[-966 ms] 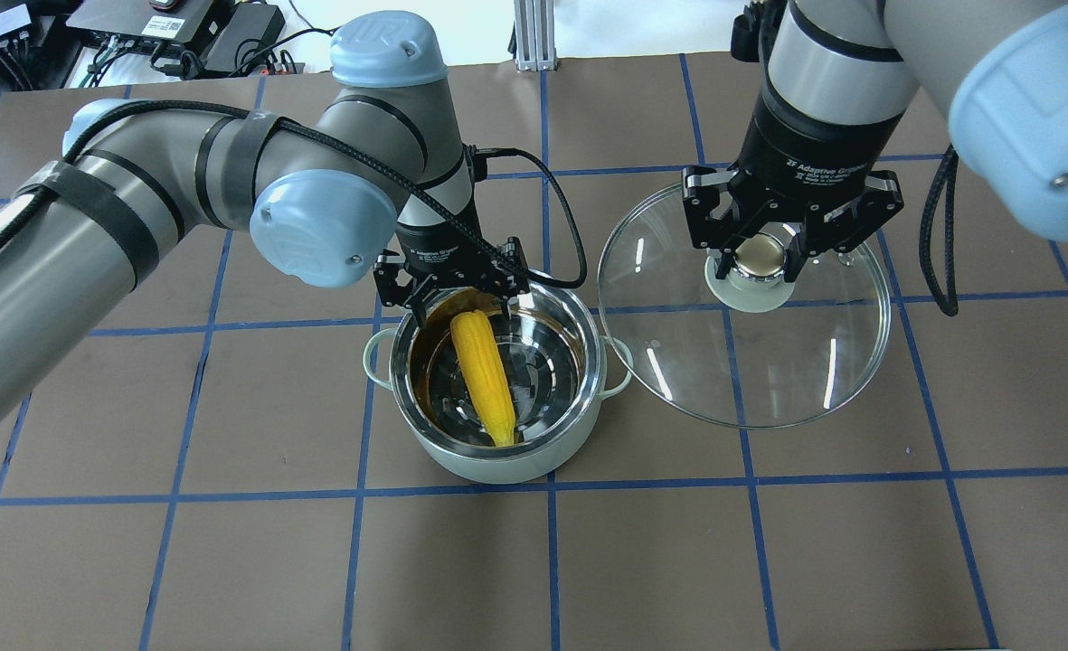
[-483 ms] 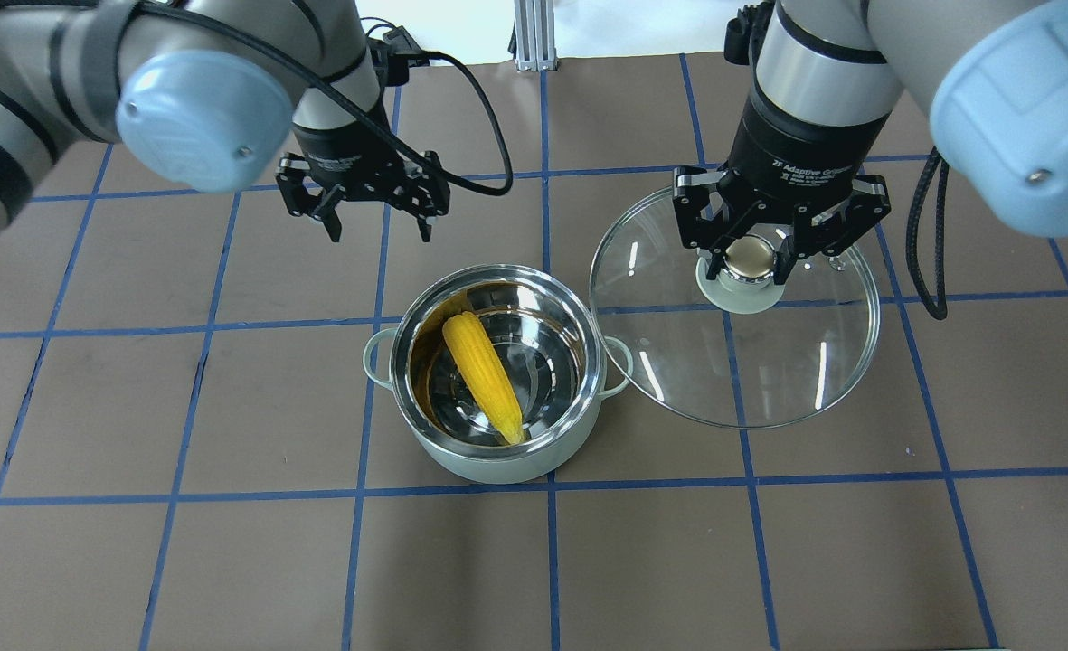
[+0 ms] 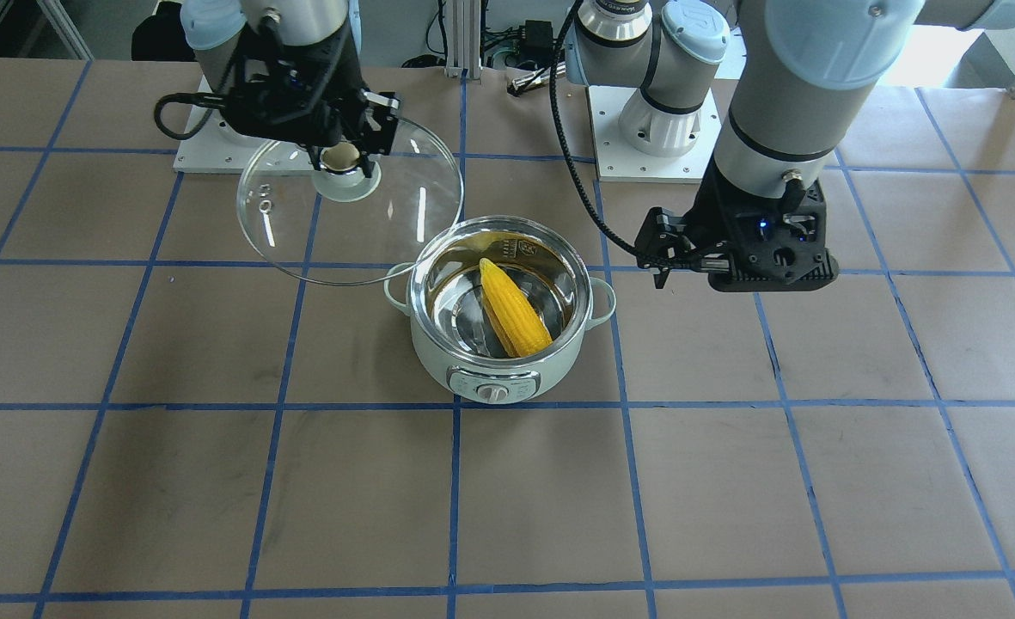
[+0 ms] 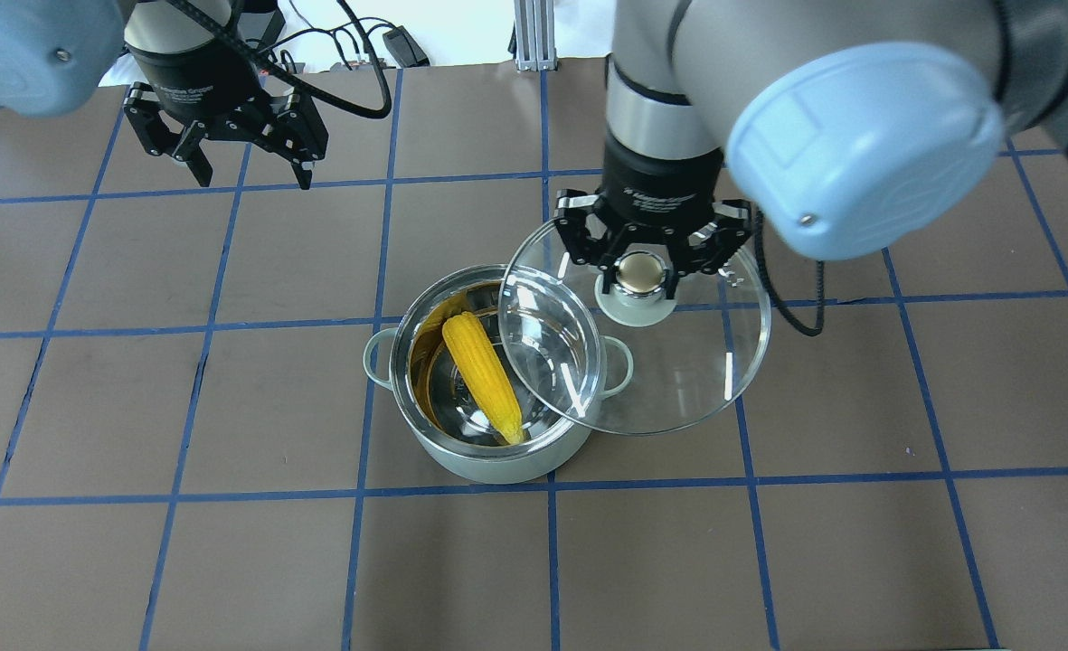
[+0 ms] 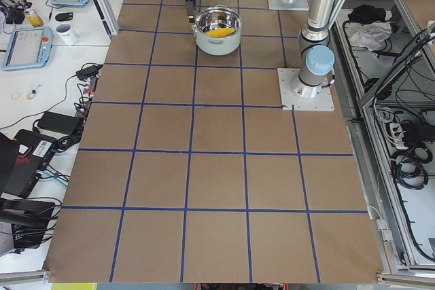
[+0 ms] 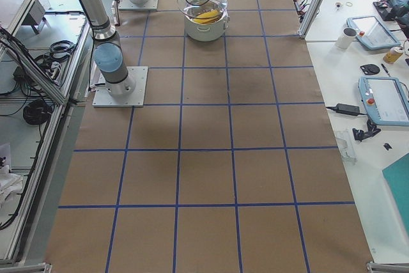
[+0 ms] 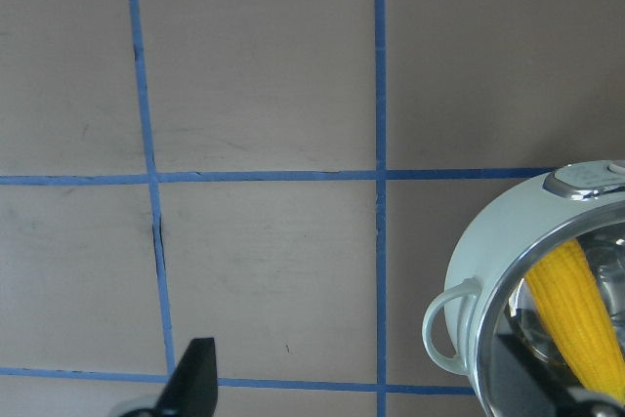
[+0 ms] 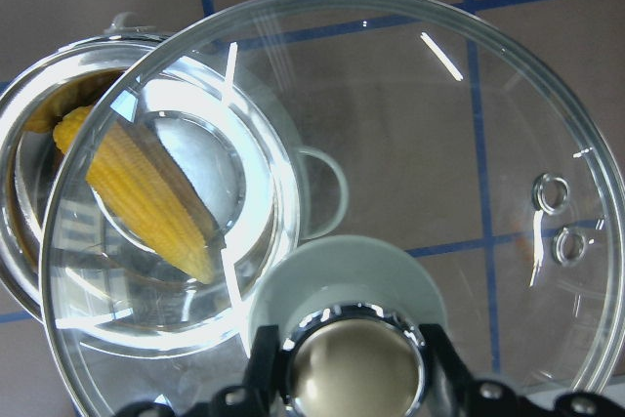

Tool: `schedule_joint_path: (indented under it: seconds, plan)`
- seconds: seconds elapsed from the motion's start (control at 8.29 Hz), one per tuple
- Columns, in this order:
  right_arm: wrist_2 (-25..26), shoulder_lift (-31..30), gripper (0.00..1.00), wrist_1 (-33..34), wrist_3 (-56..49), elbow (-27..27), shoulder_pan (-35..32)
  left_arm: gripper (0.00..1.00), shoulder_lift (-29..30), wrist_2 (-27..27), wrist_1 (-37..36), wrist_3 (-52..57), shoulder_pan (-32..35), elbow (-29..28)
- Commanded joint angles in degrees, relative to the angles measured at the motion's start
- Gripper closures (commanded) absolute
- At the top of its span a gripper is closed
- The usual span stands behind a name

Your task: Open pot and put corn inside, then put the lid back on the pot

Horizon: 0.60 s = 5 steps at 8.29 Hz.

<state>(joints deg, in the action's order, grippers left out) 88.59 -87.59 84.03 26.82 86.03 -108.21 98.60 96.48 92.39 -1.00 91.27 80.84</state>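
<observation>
The mint-green pot (image 4: 488,466) stands open mid-table with the yellow corn (image 4: 482,375) lying slanted inside it. My right gripper (image 4: 639,271) is shut on the ball knob of the glass lid (image 4: 678,380) and holds the lid in the air. The lid's left edge overlaps the pot's right side. In the front view the lid (image 3: 301,232) hangs beside the pot (image 3: 438,361). My left gripper (image 4: 251,176) is open and empty, far back and left of the pot. The left wrist view shows the pot (image 7: 488,241) and corn (image 7: 581,310) at its lower right.
The table is covered in brown paper with a blue tape grid (image 4: 547,479). Cables and electronics (image 4: 380,36) lie beyond the far edge. The right arm's large elbow (image 4: 859,145) hangs over the table's right half. The arm bases (image 3: 653,129) stand behind the pot.
My left gripper has moved up, back and left, away from the pot. My right gripper has carried the lid left until it overlaps the pot.
</observation>
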Motion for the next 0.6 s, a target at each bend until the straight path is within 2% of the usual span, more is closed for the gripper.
schedule_joint_path:
  seconds: [0.0, 0.12, 0.36, 0.48]
  plan:
    - [-0.35, 7.49, 0.66, 8.32, 8.94, -0.6, -7.52, 0.0, -1.39, -0.06, 0.24, 0.74, -1.01, -0.24]
    - [-0.26, 9.17, 0.66, 9.38, 11.3, -0.6, -10.32, 0.0, -2.01, 0.03, 0.24, 0.65, -0.92, 0.28]
    - [-0.87, 10.85, 0.66, 10.62, 14.56, -0.6, -11.58, 0.0, -2.1, -0.06, 0.24, 0.65, -1.1, 0.46]
    - [-1.83, 11.29, 0.66, 13.58, 15.88, 0.01, -12.19, 0.0, -2.1, -0.15, 0.16, 0.65, -1.1, 0.46]
